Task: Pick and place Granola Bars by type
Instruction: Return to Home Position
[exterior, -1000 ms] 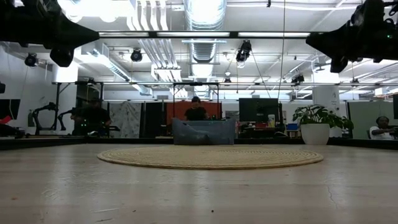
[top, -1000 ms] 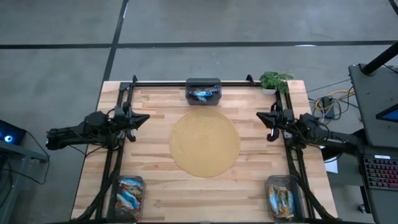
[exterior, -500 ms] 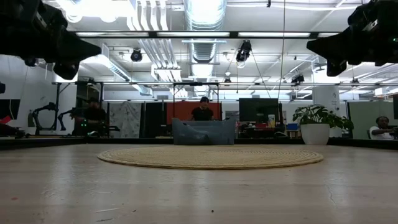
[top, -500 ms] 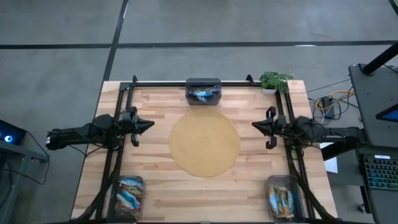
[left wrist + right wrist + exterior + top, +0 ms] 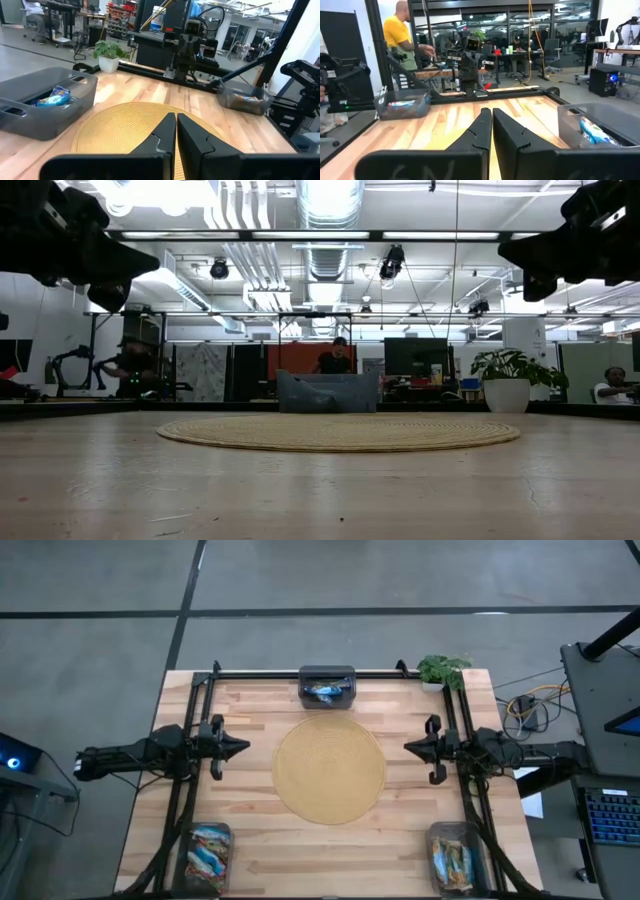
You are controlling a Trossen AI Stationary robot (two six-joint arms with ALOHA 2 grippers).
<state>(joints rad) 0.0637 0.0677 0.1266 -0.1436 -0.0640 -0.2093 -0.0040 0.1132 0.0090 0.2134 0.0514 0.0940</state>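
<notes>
My left arm [image 5: 140, 754] reaches in over the left edge of the tabletop [image 5: 250, 840], held above the wood. Its jaws are clenched on nothing, tips pointing at the mat [image 5: 329, 770].

In the near left corner stands a bin [image 5: 186, 858] holding Granola Bars [image 5: 207, 852] in blue, red and white wrappers.

The round woven mat lies bare in the middle. Just beyond it, at the far edge, a dark bin [image 5: 327, 671] holds blue bars [image 5: 322, 693]; my left wrist camera shows them lying on its floor.

In the near right corner another bin [image 5: 433, 858] holds yellowish and blue bars [image 5: 452, 862].

My right arm [image 5: 510, 752] comes in over the right edge, level with the left one and facing it across the mat. Its jaws are also clenched and empty.

A small plant [image 5: 441, 670] sits at the far right corner.
</notes>
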